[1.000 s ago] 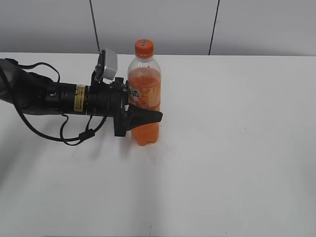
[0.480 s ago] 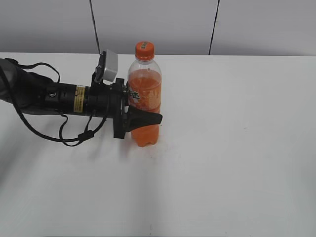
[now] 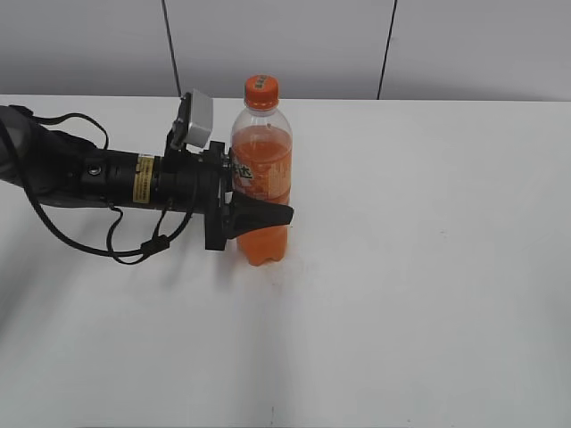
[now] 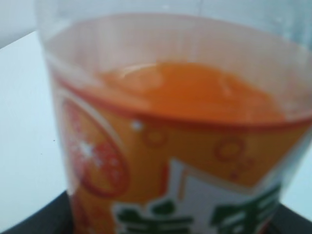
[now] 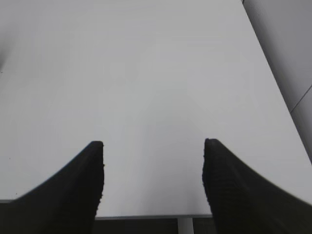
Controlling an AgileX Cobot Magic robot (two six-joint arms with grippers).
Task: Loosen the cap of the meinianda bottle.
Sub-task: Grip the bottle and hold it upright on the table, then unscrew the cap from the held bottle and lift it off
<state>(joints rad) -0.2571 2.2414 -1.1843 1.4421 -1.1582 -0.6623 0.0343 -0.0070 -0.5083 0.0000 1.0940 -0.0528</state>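
The broad white worktop (image 3: 428,294) carries only one item, and nothing else lies on it to block a reach; behind its far edge stands a grey panelled wall (image 3: 285,45) with dark vertical seams. From the left edge the black left arm (image 3: 80,174), trailing a looped black cable (image 3: 134,250), stretches level across the worktop toward the middle. Its left gripper (image 3: 259,201) is clamped on the tall clear plastic soda bottle with orange liquid and an orange label (image 3: 261,178), one black finger (image 3: 263,212) wrapped across the front of the bottle's ribbed waist; the left wrist view is filled by the label and liquid line, with dark finger edges at the bottom corners. The bottle stands upright well in front of the far edge, a little left of centre, and its small round orange screw cap (image 3: 260,88) sits on top, untouched and free from all sides. To the right the worktop lies open up to its right edge. The right gripper (image 5: 152,180) hangs over bare worktop with its two black ribbed fingers (image 5: 87,190) spread wide and nothing between them.
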